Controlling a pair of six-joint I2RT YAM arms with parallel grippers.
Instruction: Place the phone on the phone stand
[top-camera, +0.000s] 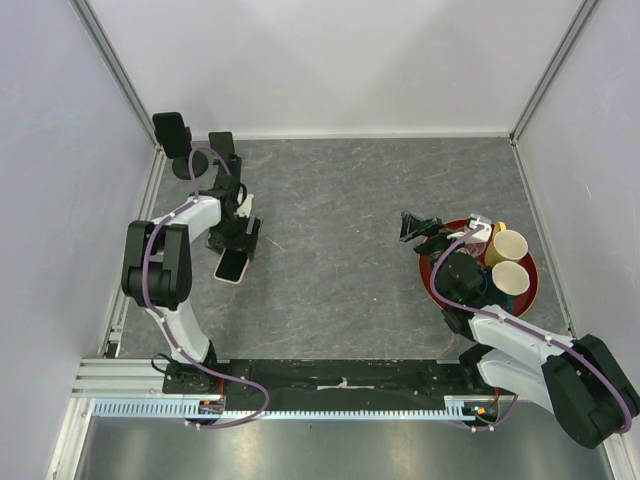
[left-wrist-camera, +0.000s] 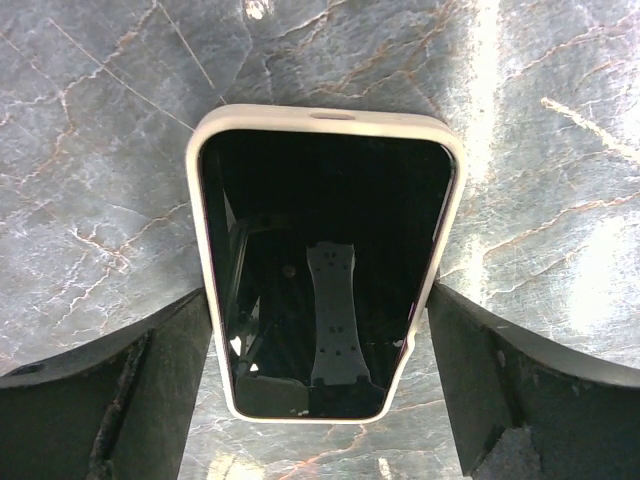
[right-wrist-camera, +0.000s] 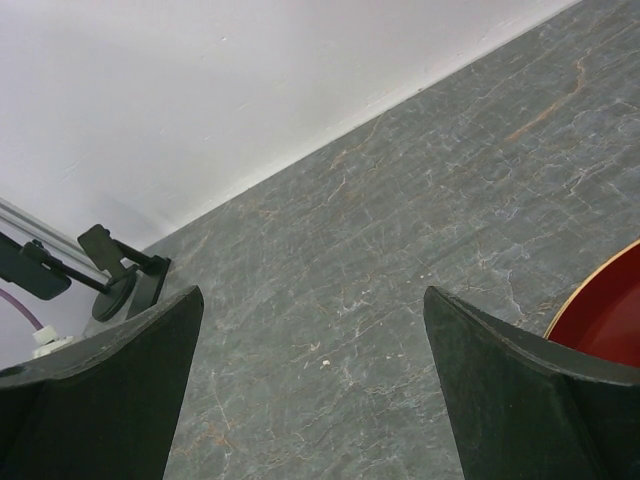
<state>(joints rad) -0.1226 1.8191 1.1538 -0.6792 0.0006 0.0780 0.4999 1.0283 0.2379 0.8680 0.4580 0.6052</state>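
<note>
Barely begun: the phone (left-wrist-camera: 325, 265) lies flat, screen up, on the table (top-camera: 340, 220) between the wide-spread fingers of the left gripper (left-wrist-camera: 315, 300) (not yet gripped), apart from the phone stand (top-camera: 175, 135) in the far-left corner.

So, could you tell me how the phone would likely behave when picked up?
The phone looks a stiff flat slab, so probably won't bend. Its pale case may give grip; the glossy screen looks slippery. Pushed, it would likely slide, not roll.

One phone (left-wrist-camera: 325, 270), two phone stands (top-camera: 172, 130), two cups (top-camera: 508, 246), one red tray (top-camera: 528, 298).
</note>
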